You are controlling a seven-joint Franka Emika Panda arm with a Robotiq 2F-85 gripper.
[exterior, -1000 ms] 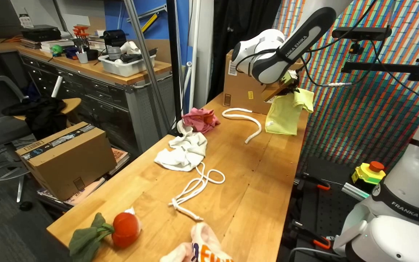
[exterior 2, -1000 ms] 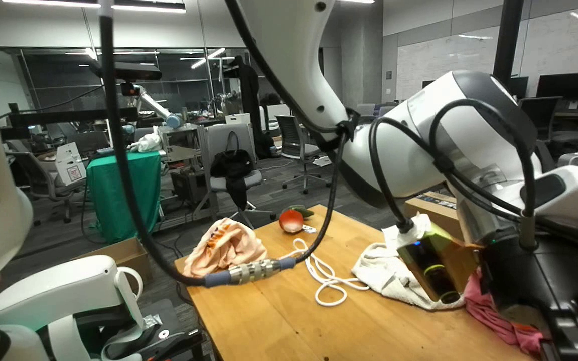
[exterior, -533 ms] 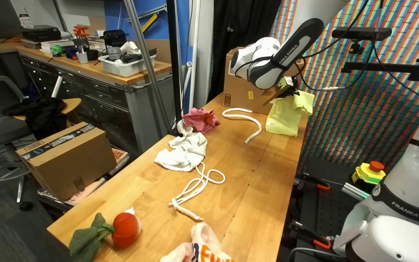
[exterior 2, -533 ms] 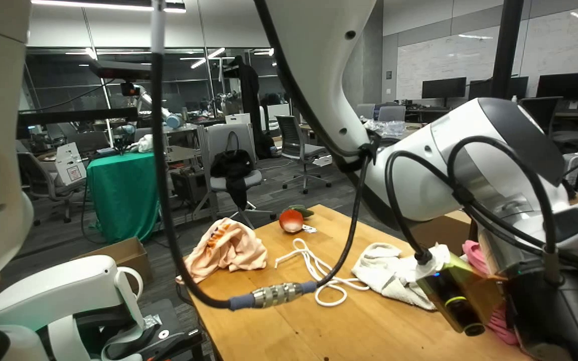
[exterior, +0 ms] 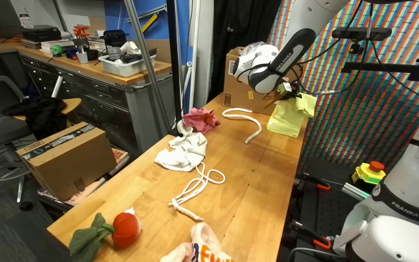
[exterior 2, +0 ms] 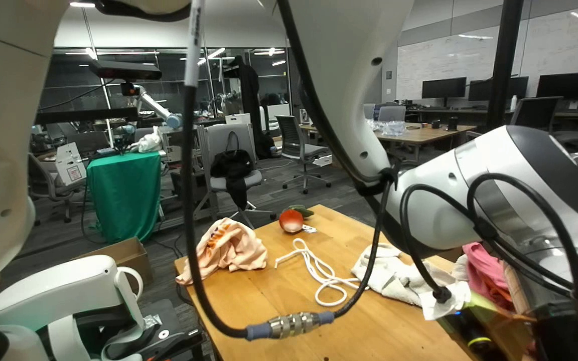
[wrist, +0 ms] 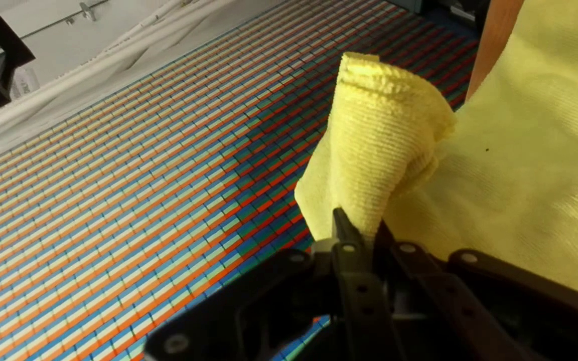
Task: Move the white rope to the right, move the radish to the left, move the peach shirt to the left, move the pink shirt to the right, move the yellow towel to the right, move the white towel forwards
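Note:
Pinched between the fingertips of my shut gripper (wrist: 360,225) is the yellow towel (wrist: 515,160). In an exterior view the towel (exterior: 286,118) drapes down over the table's far right end; whether its lower edge touches the wood I cannot tell. The white rope (exterior: 259,126) curves on the table left of it. The pink shirt (exterior: 200,120) lies crumpled at the left edge, and the white towel (exterior: 186,153) is just nearer. At the near end are the radish (exterior: 126,230) and the peach shirt (exterior: 209,243), cut off by the frame but whole beside the radish (exterior 2: 291,221) in an exterior view.
A cardboard box (exterior: 244,87) stands at the table's far end, behind the rope and towel. A thin knotted white cord (exterior: 187,213) lies mid-table. A dark upright post (exterior: 175,65) rises at the left edge. A patterned curtain (wrist: 143,190) hangs beyond the right edge.
The arm has lowered steadily. The upper, held part of the yellow towel has come down and slightly right with it. The other cloths, the rope and the radish have stayed in place.

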